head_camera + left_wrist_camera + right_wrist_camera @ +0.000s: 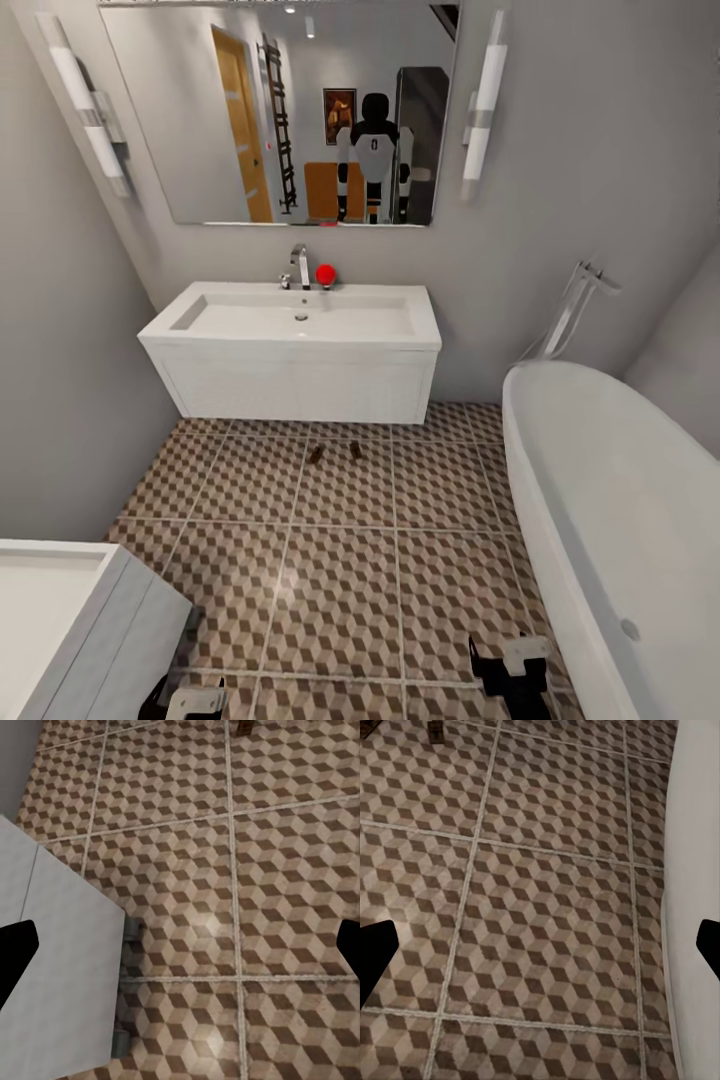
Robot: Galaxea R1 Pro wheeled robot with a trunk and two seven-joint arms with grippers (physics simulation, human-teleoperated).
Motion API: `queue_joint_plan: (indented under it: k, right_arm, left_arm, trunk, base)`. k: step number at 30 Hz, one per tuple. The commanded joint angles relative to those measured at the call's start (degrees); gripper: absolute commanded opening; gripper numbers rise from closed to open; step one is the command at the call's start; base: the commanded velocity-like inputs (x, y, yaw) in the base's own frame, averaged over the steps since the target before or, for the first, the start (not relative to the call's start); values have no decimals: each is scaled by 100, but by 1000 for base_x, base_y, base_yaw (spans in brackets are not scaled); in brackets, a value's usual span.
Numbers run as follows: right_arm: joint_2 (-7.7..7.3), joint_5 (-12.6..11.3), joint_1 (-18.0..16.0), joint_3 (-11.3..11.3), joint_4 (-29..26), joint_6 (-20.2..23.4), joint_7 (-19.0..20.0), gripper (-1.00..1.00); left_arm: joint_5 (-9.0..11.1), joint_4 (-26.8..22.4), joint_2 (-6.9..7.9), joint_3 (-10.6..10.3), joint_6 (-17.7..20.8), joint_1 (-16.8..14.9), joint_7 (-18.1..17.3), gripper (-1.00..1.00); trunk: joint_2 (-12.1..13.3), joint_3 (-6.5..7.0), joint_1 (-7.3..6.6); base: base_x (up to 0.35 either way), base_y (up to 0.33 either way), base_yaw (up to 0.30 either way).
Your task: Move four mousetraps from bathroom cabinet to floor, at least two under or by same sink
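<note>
Fingers (pixel 19 945) of both arms spread, empty; two mousetraps (pixel 316 455) (pixel 355 450) before one sink (pixel 300 320)

Head view high, facing the sink (pixel 300 318); both wrist views close over shared bathroom floor (pixel 340 560).

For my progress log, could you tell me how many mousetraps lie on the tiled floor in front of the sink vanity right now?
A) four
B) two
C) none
B: the head view shows two mousetraps, one and another, side by side on the bathroom floor just in front of the white vanity under the bathroom sink.
</note>
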Motion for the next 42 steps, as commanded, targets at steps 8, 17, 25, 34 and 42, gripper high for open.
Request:
queue_joint_plan:
  k: [8,17,25,34,42]
  right_arm:
    - [0,-20,-3,50,-1,-6,-35,100]
    - [0,-18,-4,50,-1,-6,-35,100]
    - [0,-21,-3,50,-1,-6,-35,100]
    - [6,-19,-3,50,-1,-6,-35,100]
    - [8,-17,-3,50,-1,-6,-35,100]
  left_arm:
    - [22,20,-4,-49,-28,1,21,100]
    - [22,22,-4,-49,-28,1,21,100]
    - [22,23,-5,-49,-28,1,21,100]
    - [22,21,-12,-49,-28,1,21,100]
    - [22,21,-12,-49,-28,1,21,100]
  trunk:
    - [-10,65,3]
    - [-10,149,3]
    - [-10,224,3]
    - [-10,307,3]
    - [-10,382,3]
  base:
    - [0,0,0]
    - [0,0,0]
    - [0,0,0]
    - [0,0,0]
    - [0,0,0]
